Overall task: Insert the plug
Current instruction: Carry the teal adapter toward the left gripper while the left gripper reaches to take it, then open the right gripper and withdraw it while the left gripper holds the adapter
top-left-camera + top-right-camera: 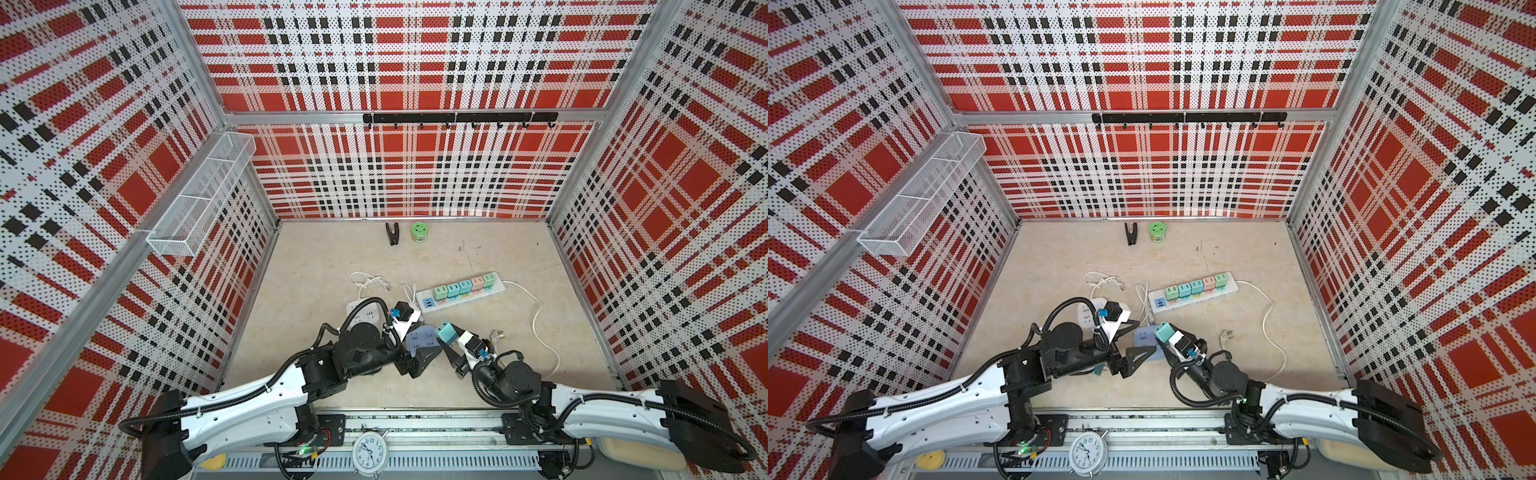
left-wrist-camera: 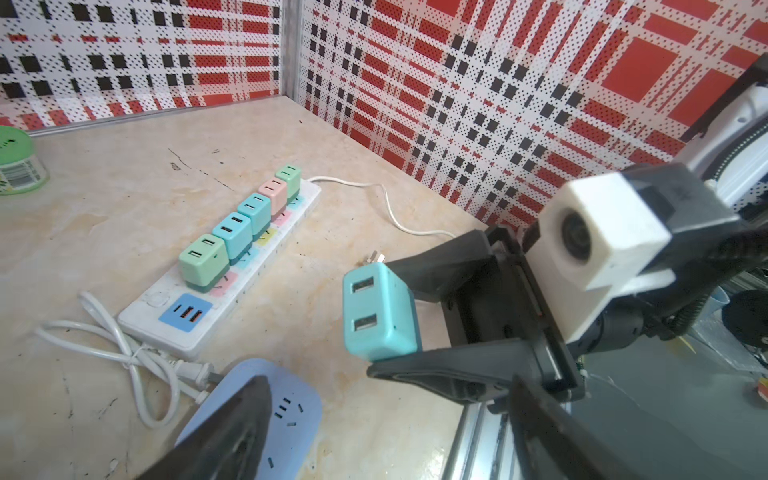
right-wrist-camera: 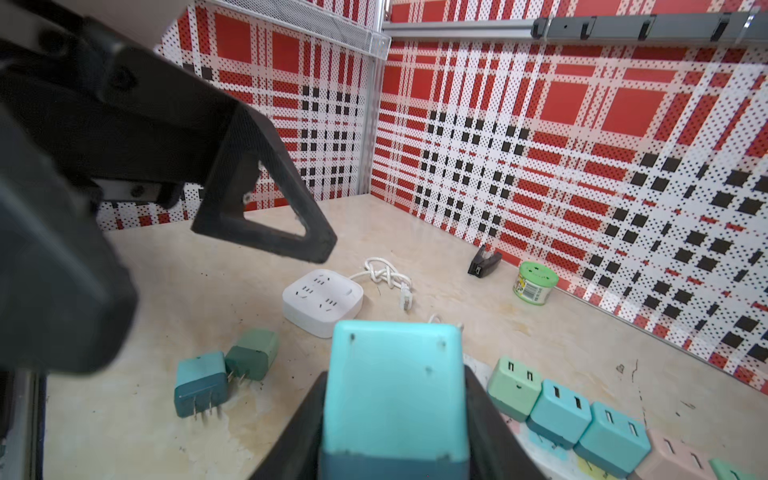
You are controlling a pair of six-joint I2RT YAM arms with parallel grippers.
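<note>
The right hand (image 1: 449, 337) pinches the teal plug (image 2: 380, 318) by its sides and holds it off the counter (image 1: 332, 257), just beside the blue socket block (image 2: 286, 411), on the edge that faces the right arm. The left hand (image 1: 1144, 336) is spread wide and empty, poised over that block. One of its fingers (image 2: 232, 428) lies across part of the block's face in the left wrist view. Beyond the block, toward the back wall, the white power strip (image 1: 500, 286) carries a row of plugs. The white square socket (image 3: 322, 301) sits on the side of the block away from the plug. The plug's USB face points away from the right hand, so its prongs, which no view shows, probably point into the palm. Pushing it in as held looks impossible, and a pass to the left hand seems likely. The danger lies there: if one hand lets go before the other has closed squarely, the plug could drop or twist, and slanted prongs would jam at the slots. The block looks light and loose, so an off-centre push could slide it, and the finger over it may cover the slots.
</note>
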